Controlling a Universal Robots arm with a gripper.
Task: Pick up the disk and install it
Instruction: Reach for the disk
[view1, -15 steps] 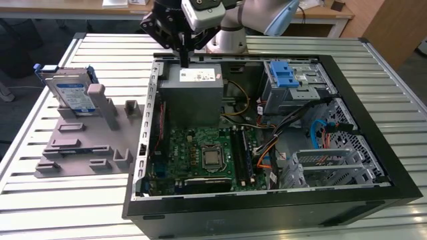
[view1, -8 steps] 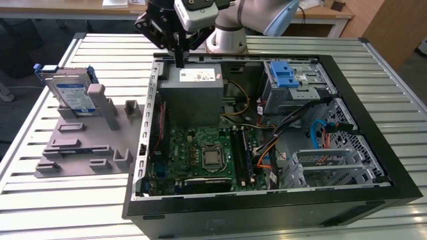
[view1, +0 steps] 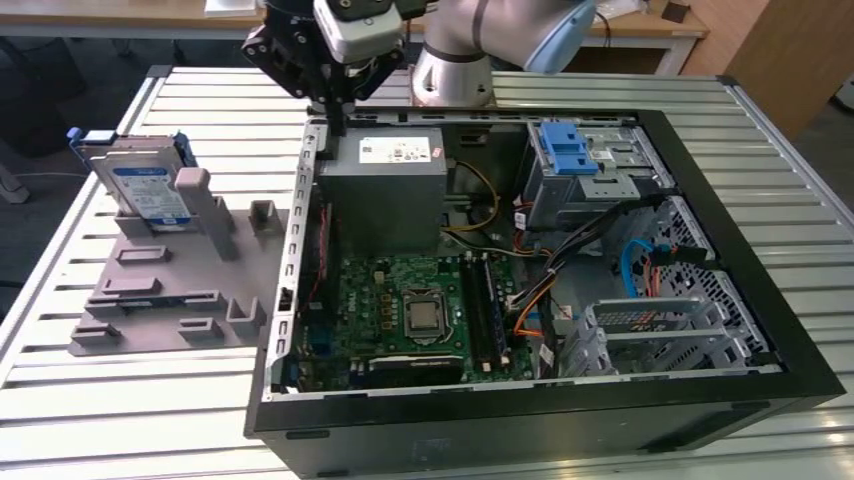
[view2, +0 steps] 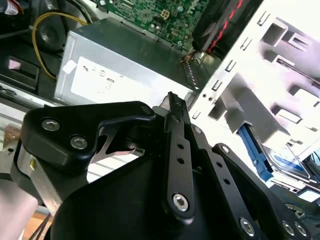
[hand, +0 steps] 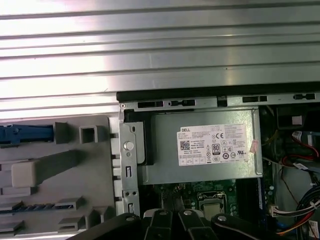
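The disk (view1: 144, 185) stands on edge in a grey holder (view1: 160, 290) on the table, at the exterior view's left of the open computer case (view1: 534, 260). It is silver with a white-and-blue label and a blue carrier frame. In the first wrist view the disk (hand: 25, 134) shows as a blue edge, and in the second wrist view the disk (view2: 287, 167) sits behind the holder's posts. My gripper (view1: 328, 122) hangs over the case's wall beside the grey power supply box (view1: 387, 175), well apart from the disk. The gripper (view2: 172, 100) is shut with nothing in it.
Inside the case are the green motherboard (view1: 407, 310), a blue-latched metal drive cage (view1: 581, 160), loose cables (view1: 641, 265) and a metal bay (view1: 661, 330) near the front. The slatted metal table (view1: 107, 400) surrounds the case. A desk stands behind.
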